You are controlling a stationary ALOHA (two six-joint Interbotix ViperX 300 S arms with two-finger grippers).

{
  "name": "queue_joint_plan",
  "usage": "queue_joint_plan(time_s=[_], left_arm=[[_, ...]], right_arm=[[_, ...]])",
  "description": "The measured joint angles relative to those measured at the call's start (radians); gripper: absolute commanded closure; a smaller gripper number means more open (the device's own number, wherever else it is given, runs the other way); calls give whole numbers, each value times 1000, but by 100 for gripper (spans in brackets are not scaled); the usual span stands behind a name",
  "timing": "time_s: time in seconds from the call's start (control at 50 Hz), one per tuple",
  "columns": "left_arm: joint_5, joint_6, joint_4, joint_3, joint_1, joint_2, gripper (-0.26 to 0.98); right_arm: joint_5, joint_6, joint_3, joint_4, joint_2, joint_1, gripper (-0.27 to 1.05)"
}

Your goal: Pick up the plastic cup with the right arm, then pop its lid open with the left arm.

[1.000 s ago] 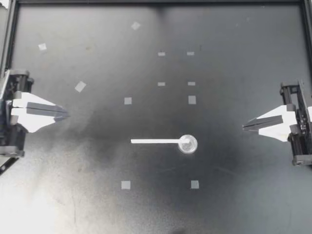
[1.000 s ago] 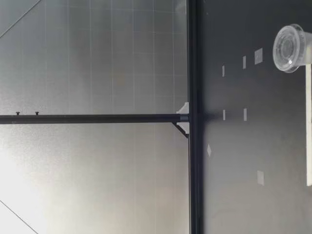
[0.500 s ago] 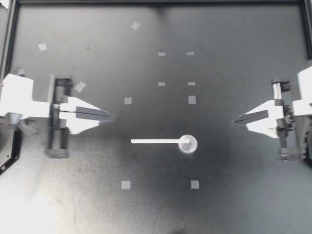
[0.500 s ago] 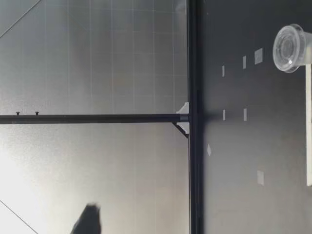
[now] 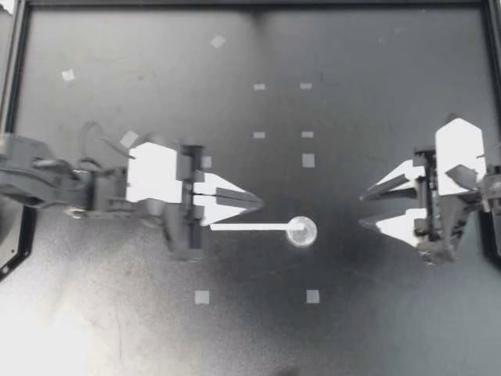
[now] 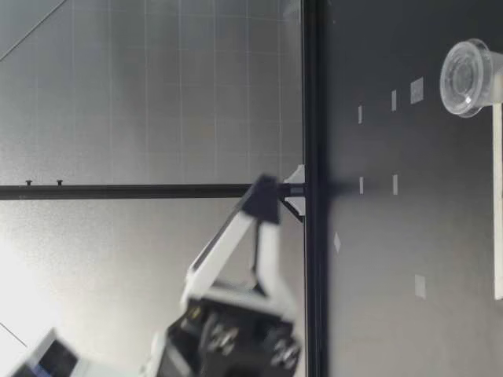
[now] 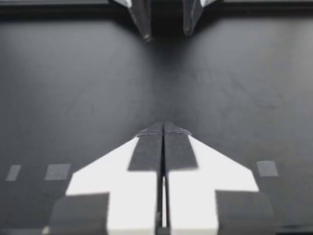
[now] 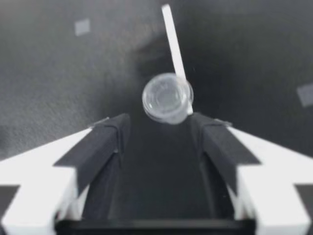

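Cup [image 5: 301,232]: ahead of parted right hand [image 5: 363,210] | left hand [image 5: 258,204] pressed closed

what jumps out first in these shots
A small clear plastic cup stands in the middle of the black table, at one end of a thin flat white strip. My right claw is open and points at the cup; my left claw is shut, close beside the strip.

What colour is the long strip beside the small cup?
White; the strip shows best in the top view.
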Motion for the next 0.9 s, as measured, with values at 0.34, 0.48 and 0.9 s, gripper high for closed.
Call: queue_joint_plan(time_s=[0.34, 0.48, 0.9], left_arm=[[2, -8, 3, -89, 0, 118, 83], [11, -14, 3, -103, -2, 160, 82], [60, -32, 3, -184, -26, 285, 83]], right_arm=[[-121, 17, -81, 2, 304, 31, 13], [-161, 28, -103, 2, 385, 40, 11], [-178, 35, -155, 2, 523, 44, 11]])
